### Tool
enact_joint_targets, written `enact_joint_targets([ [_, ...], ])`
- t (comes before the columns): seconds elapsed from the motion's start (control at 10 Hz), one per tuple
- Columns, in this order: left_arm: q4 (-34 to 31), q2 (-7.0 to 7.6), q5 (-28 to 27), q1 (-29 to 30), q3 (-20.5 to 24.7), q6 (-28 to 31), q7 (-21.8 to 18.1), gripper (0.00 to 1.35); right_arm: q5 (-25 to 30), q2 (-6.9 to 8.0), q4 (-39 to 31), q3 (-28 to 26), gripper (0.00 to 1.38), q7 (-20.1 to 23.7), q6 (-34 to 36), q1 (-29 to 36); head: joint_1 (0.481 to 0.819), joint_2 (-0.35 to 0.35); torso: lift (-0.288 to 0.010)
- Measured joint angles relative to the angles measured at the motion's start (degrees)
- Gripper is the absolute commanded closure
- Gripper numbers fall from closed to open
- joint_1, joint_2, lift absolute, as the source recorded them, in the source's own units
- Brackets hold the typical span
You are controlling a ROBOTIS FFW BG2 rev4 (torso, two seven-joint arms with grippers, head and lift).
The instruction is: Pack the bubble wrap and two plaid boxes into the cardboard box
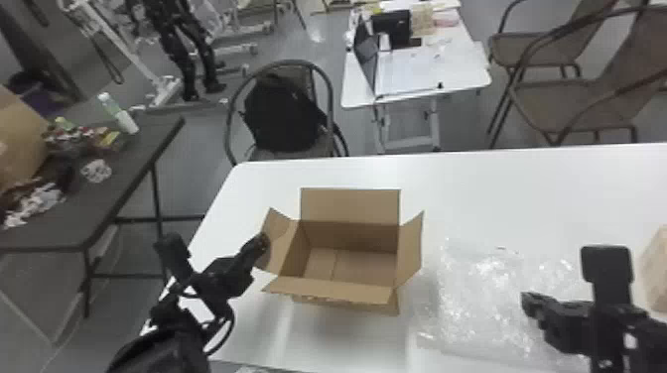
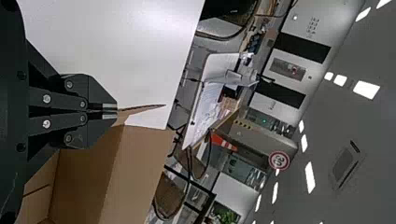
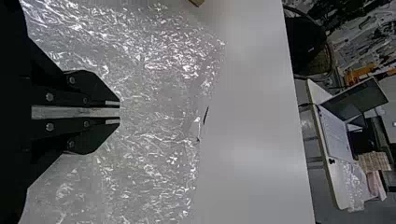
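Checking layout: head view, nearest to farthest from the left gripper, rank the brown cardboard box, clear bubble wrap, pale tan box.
1. Brown cardboard box: flap at the jaws.
2. Clear bubble wrap: to its right.
3. Pale tan box: right edge.

Dark side table [image 1: 54, 235]: mixed clutter [image 1: 79, 136], a pale bottle [image 1: 118, 113] near its far edge.
Metal-framed chair [image 1: 293, 62]: a black bag [image 1: 280, 114] on it.
Far white table [image 1: 357, 95]: an open laptop [image 1: 366, 47].
Brown chair [image 1: 570, 106]: right of that table.
Background: traffic cone [image 2: 224, 142], round sign [image 2: 279, 160], lit ceiling lights [image 2: 366, 89].
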Motion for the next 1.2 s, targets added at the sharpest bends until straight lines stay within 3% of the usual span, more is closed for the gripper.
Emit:
enact_joint_targets([
  [0.5, 0.1, -0.17, 0.0, 0.0, -0.1, -0.5, 0.2, 1.2, -1.4, 0.48, -2.7, -1.0, 1.22, -0.1, -0.4, 0.6, 0.695, 0.317, -0.05],
  [0.9, 0.1, -0.34, 0.2, 0.1, 0.3, -0.9, 0.3, 1.2, -0.2, 0.65, -16.5, -3.2, 1.23, -0.2, 5.5, -0.2, 0.695, 0.303, -0.05],
  [1.2, 0.1, -0.35, 0.1, 0.0, 0.0, -1.0, 0.4, 1.2, -1.6, 0.25, -21.5, -3.6, 1.23, 0.9, 8.5, -3.0, 0.695, 0.301, -0.05],
])
